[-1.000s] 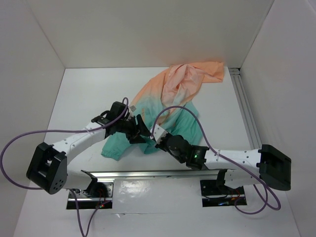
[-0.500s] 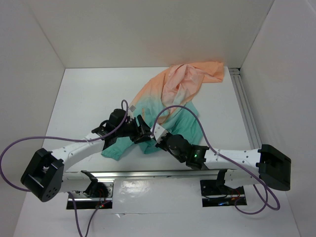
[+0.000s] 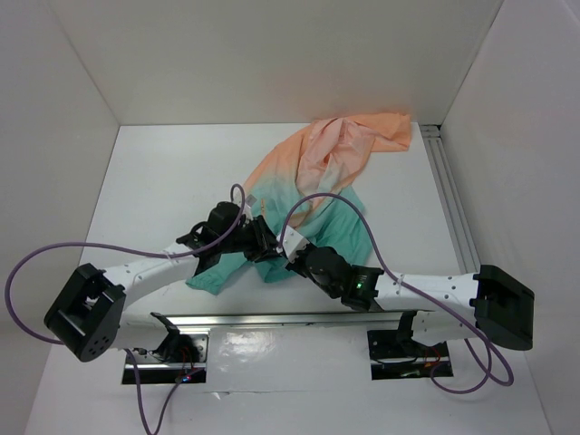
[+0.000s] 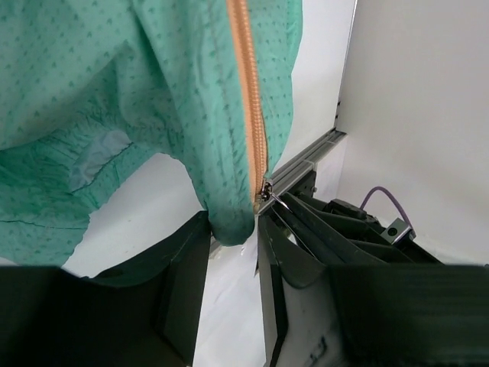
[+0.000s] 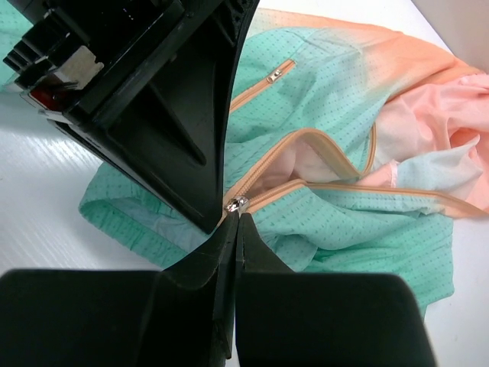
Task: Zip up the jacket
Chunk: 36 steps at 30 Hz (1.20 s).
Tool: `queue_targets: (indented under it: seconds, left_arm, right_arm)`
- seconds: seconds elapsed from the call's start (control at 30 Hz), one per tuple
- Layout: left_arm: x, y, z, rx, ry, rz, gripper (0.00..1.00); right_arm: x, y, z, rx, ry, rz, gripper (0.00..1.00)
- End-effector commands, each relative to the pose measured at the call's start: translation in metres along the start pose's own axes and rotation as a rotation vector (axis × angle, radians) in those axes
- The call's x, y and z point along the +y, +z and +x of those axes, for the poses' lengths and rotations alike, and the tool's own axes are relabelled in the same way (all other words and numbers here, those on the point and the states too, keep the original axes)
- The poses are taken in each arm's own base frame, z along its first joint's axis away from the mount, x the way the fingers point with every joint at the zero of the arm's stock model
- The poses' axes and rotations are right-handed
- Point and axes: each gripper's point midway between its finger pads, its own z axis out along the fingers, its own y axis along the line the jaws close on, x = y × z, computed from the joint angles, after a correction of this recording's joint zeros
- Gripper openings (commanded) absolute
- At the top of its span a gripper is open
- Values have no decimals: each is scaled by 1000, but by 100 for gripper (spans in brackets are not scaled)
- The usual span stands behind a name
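Observation:
The jacket lies crumpled at mid-table, peach at the far end and teal near me. My left gripper is closing on the jacket's teal bottom hem, just beside the lower end of the orange front zipper. My right gripper is right next to it, with its fingers closed on the silver zipper pull at the bottom of the zipper. Above the slider the two zipper halves spread apart. The orange pocket zip shows on the teal panel.
An aluminium rail runs along the right wall. Another rail lies at the near edge by the arm bases. White walls enclose the table on three sides. Purple cables loop over the jacket and arms.
My left gripper has shifted a little right, closer to my right gripper, and its cable has swung. The right arm and jacket have hardly moved.

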Motion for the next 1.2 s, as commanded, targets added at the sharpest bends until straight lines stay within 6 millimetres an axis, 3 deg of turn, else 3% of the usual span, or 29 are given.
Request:
queue_targets:
  seconds: [0.0,0.1,0.3,0.47,0.6,0.83,1.17]
  left_arm:
    - [-18,0,-8,-30,42,58,43]
    - [-25,0,-8,-26,56,93,43]
    - [-18,6,-3,-6,48,72,43]
    - [-23,7,-4,-4,54,87,30]
    - [-24,7,-7,-11,53,82,29]
    - [-22,7,-3,5,37,71,0]
    - [-24,7,11,88,49,114,0]
  right_arm:
    - [-6,3,-28,-68,53,17,0]
    - [-6,3,-28,-68,53,17,0]
    - [-4,5,-31,-70,53,8,0]
    - [-3,5,-31,-70,62,7,0]
    - [-3,5,-35,-80,66,0,0]
    - [-2,6,-35,-72,62,-2,0]
    - [-14,12,-38,-78,39,54,0]
